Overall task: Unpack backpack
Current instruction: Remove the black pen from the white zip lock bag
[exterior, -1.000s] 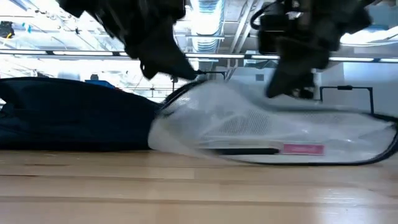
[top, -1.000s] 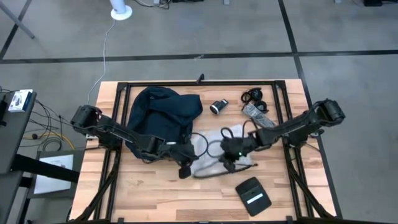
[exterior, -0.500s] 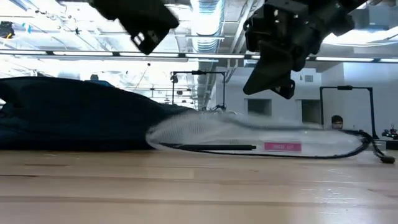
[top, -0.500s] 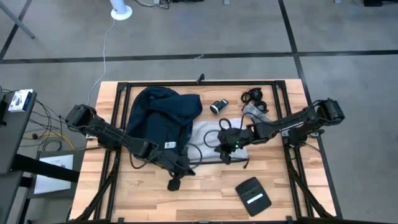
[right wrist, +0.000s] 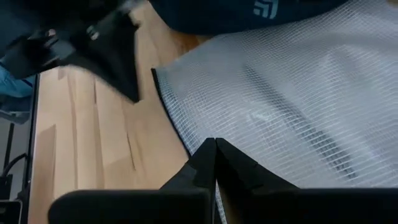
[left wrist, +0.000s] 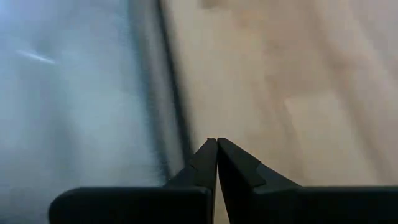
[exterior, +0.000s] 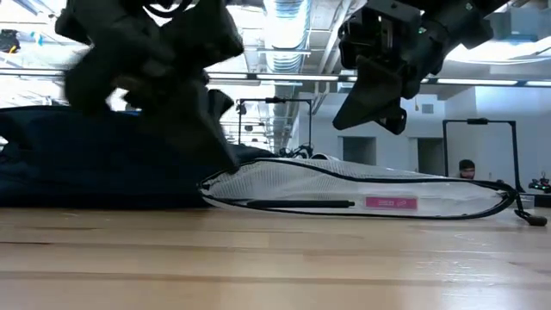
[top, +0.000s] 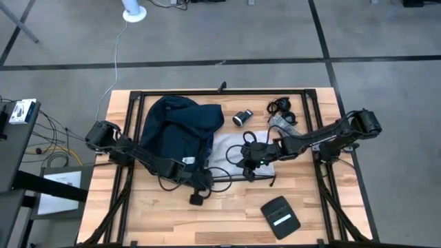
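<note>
The dark navy backpack [top: 176,131] lies slumped at the table's left centre. A clear mesh pouch with a black edge [top: 234,153] lies flat on the table against the backpack's right side; the low view shows the pouch [exterior: 362,194] with a pink label. My right gripper [right wrist: 215,143] is shut and hangs above the pouch [right wrist: 292,93], clear of it in the low view. My left gripper [left wrist: 216,143] is shut with nothing in it. It hovers over the bare wood [top: 198,198] just near of the backpack, blurred in the low view.
A small black flat pouch with a white label [top: 280,217] lies near the front right. A small dark cylinder [top: 242,118], a coil of black cable [top: 281,107] and a grey flat item [top: 284,125] sit at the far right. A person [exterior: 466,168] shows in the room behind.
A second ago the mesh pouch hung bunched under both grippers. It has dropped flat on the table, a little farther toward the far edge. My right gripper has gone with it toward the far edge and stands above it. My left gripper has pulled back toward the near edge.
</note>
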